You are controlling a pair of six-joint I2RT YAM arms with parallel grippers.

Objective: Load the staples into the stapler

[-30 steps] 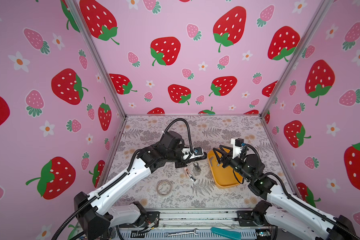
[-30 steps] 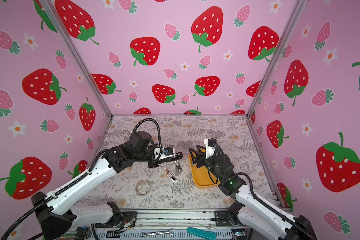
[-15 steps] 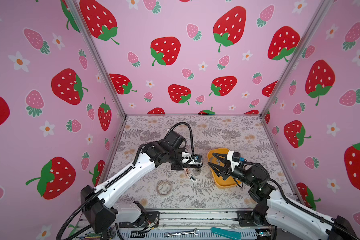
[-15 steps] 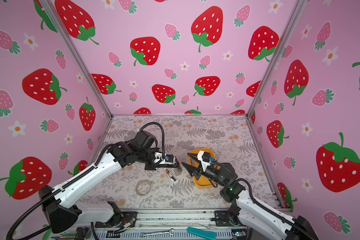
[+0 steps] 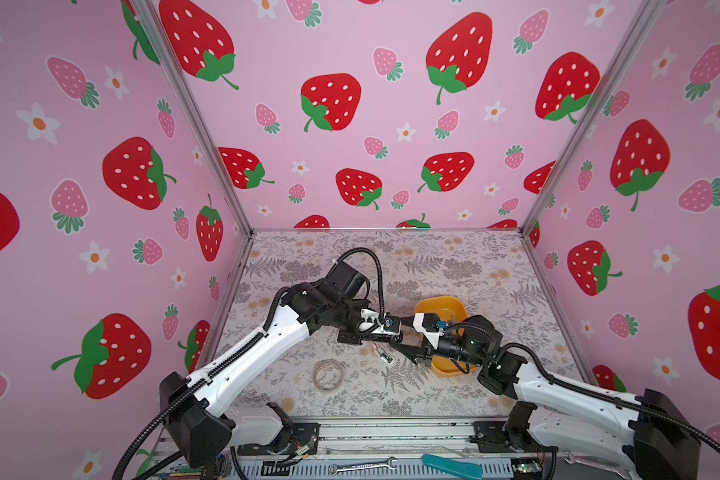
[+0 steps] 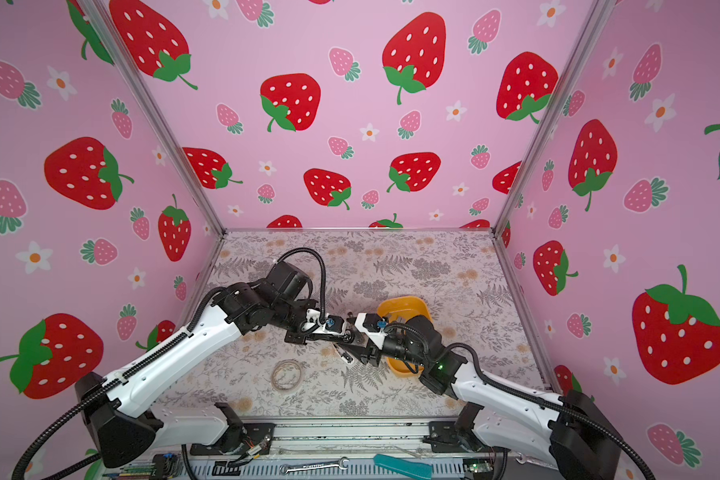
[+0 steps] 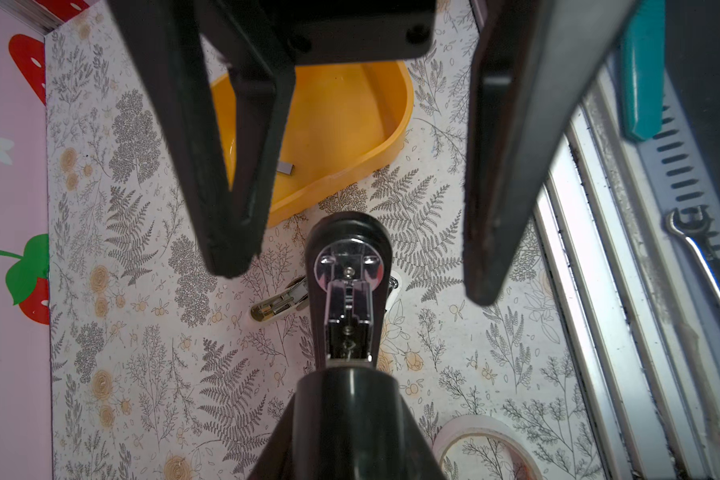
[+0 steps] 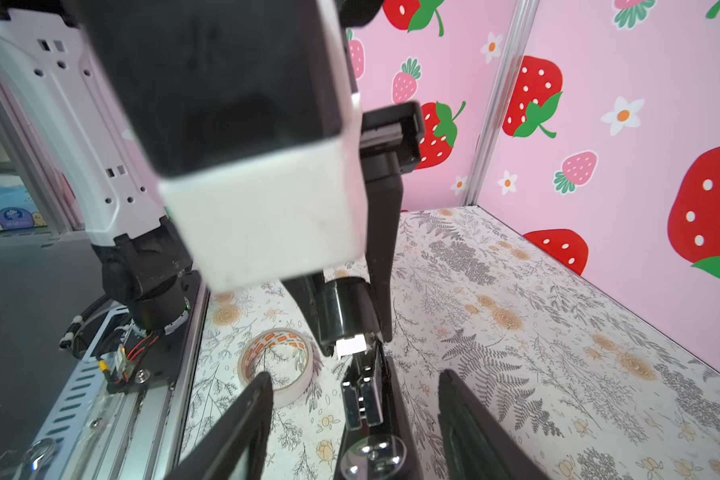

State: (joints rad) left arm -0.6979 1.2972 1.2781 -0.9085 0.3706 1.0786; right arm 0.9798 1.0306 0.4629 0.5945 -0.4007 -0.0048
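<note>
My left gripper is shut on a black stapler, held just above the table with its chrome parts showing. The stapler's free end lies between the fingers of my right gripper, which stands open with a gap on each side. In the left wrist view those two black fingers hang either side of the stapler's round end. A grey strip of staples lies in the yellow tray, partly hidden behind a finger.
A second small pale stapler lies on the table under the grippers. A roll of tape sits nearer the front edge. A wrench and a teal tool lie on the front rail.
My right gripper swung left from over the yellow tray to straddle the stapler, its jaws widening. My left gripper came lower and a little to the left, still holding the stapler.
</note>
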